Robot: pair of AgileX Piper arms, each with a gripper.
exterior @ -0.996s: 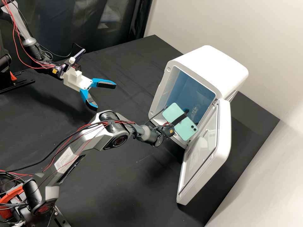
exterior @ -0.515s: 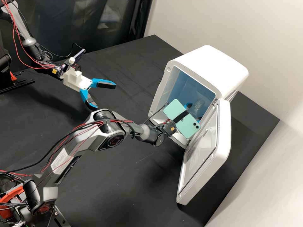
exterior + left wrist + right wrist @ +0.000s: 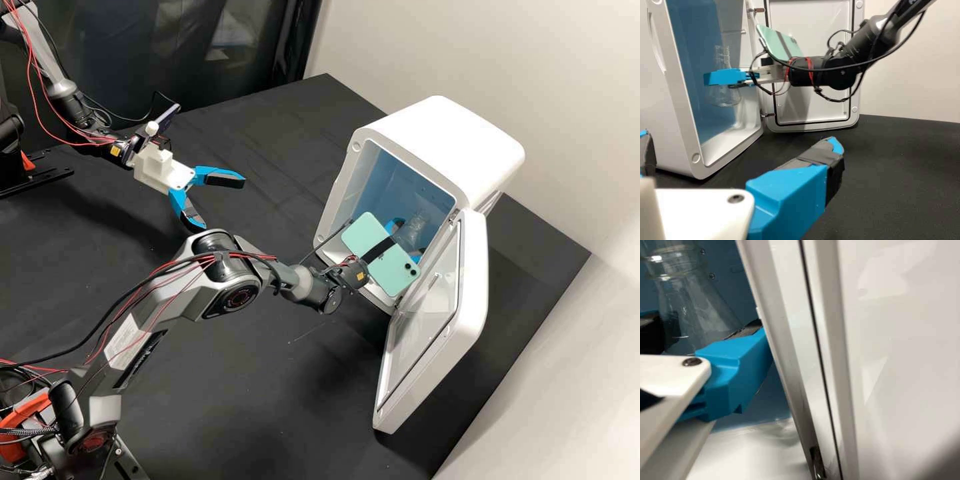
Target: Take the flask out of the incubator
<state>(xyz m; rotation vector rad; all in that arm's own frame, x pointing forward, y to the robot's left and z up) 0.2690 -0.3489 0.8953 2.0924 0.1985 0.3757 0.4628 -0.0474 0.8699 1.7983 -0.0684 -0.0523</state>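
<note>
- flask (image 3: 722, 94): it is inside the incubator (image 3: 460, 127), toward the hinge side of the opening. your right gripper (image 3: 712, 78) is clamped on it where the neck meets the cone. from the left wrist view its base looks raised off the white floor.
- nearest you, the door (image 3: 433, 320) hangs wide open over the bench (image 3: 267, 387), right beside the way out. if you swing sideways while withdrawing, the forearm or the glass could knock it.
- next in, the phone (image 3: 380, 257) strapped to the right wrist sits at the opening's lower rim. pull back low or off-line and it could catch there and jolt your hold.
- just past that, one of the fingers (image 3: 735, 370) lies close beside the white door frame (image 3: 785, 365). there is little room, so any drift toward the hinge could scrape the finger or rap the glass.
- deeper, the hold is on smooth glass at a narrow spot. a jerk could let the flask slide down or pivot between the pads and drop inside.
- farther back, your left gripper (image 3: 222, 203) hangs over the bench, well apart from the incubator, with its fingers spread and nothing between them. it looks like no hazard where it is.
- the flask stands upright, mouth toward the chamber roof and broad base down. its long axis runs close to vertical, so you should keep the wrist level as it comes out.
</note>
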